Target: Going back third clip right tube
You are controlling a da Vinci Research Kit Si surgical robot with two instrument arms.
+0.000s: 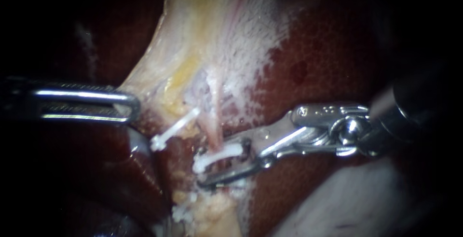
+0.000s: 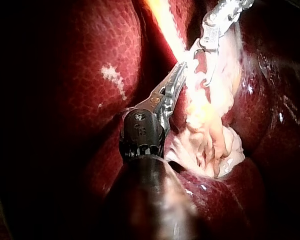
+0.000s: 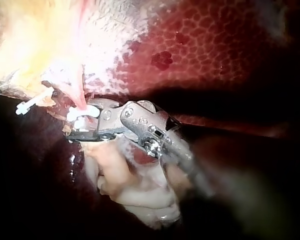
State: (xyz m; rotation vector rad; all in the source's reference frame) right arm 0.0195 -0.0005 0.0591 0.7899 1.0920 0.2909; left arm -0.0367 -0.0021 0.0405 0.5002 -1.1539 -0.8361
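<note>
- The right instrument (image 1: pixel 224 165) reached in from the right with its claw spread. A white clip (image 1: pixel 219 156) lay between the two halves, and the lower half stood clear of it.
- That clip sat across the pink right tube (image 1: pixel 215 121), just below the pale tissue (image 1: pixel 202 34).
- A second clip (image 1: pixel 173 131) lay near it on the left, apart from it.
- The left instrument (image 1: pixel 130 105) had its claw pinching the edge of the pale tissue.
- Dark red liver (image 1: pixel 328 63) lay behind both instruments.
</note>
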